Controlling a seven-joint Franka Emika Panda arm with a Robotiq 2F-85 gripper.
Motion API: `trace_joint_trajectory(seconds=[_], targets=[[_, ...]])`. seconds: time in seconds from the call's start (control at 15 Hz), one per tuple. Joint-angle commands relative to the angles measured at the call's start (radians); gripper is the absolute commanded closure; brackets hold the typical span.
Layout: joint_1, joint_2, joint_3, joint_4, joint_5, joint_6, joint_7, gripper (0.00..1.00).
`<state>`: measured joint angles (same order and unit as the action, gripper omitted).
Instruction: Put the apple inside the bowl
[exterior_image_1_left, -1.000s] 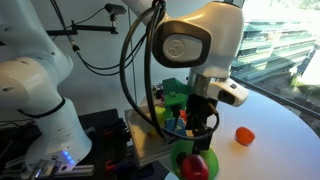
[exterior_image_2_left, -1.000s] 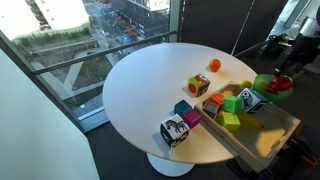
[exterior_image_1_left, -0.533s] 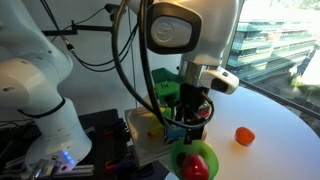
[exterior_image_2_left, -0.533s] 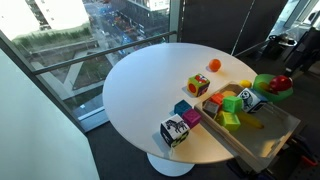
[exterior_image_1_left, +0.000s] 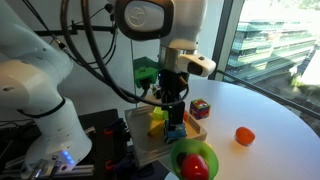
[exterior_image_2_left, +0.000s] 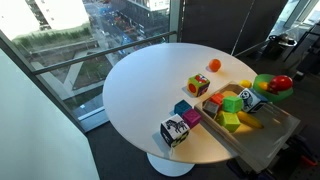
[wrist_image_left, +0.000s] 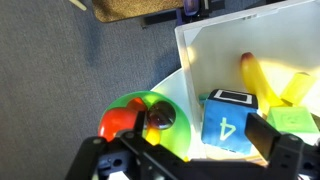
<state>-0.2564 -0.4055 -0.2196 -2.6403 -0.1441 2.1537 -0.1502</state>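
The red apple (exterior_image_1_left: 196, 167) lies inside the small green bowl (exterior_image_1_left: 183, 152) at the near end of the tray. Both also show in an exterior view, the apple (exterior_image_2_left: 283, 82) in the bowl (exterior_image_2_left: 264, 85), and in the wrist view, the apple (wrist_image_left: 117, 122) in the bowl (wrist_image_left: 172, 103). My gripper (exterior_image_1_left: 174, 108) is open and empty. It hangs above the tray, up and back from the bowl. In the wrist view its fingers (wrist_image_left: 187, 160) frame the bowl and a blue cube, touching neither.
The tray (exterior_image_1_left: 146, 146) holds a blue cube marked 4 (wrist_image_left: 226, 126), a yellow piece (wrist_image_left: 256, 76) and green blocks (exterior_image_2_left: 231, 105). An orange-red ball (exterior_image_1_left: 244, 136) and a multicoloured cube (exterior_image_1_left: 200, 108) sit on the round white table (exterior_image_2_left: 140, 85), with more cubes (exterior_image_2_left: 173, 131) near its edge.
My gripper has risen from just over the bowl and moved back over the tray. The apple has stayed in the bowl.
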Motion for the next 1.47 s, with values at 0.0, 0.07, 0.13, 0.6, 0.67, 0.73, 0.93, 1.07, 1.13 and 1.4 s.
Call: trace_joint_trajectory(seconds=[0.0, 0.07, 0.13, 0.6, 0.67, 0.73, 0.93, 1.07, 1.13, 1.4], targets=[[-0.016, -0.130, 0.044, -0.072, -0.063, -0.015, 0.088, 0.00], [-0.019, -0.156, 0.056, -0.084, -0.076, -0.018, 0.110, 0.00], [-0.022, -0.181, 0.066, -0.096, -0.088, -0.019, 0.127, 0.00], [-0.006, -0.375, 0.074, -0.137, -0.074, -0.129, 0.114, 0.00], [-0.001, -0.398, 0.068, -0.135, -0.069, -0.159, 0.101, 0.00], [0.005, -0.421, 0.062, -0.131, -0.063, -0.190, 0.089, 0.00], [0.027, -0.479, 0.038, -0.113, -0.053, -0.304, 0.025, 0.00], [0.044, -0.509, 0.021, -0.100, -0.051, -0.383, -0.024, 0.00], [0.050, -0.523, 0.014, -0.094, -0.052, -0.417, -0.042, 0.00], [0.055, -0.531, 0.014, -0.108, -0.073, -0.422, -0.015, 0.00]])
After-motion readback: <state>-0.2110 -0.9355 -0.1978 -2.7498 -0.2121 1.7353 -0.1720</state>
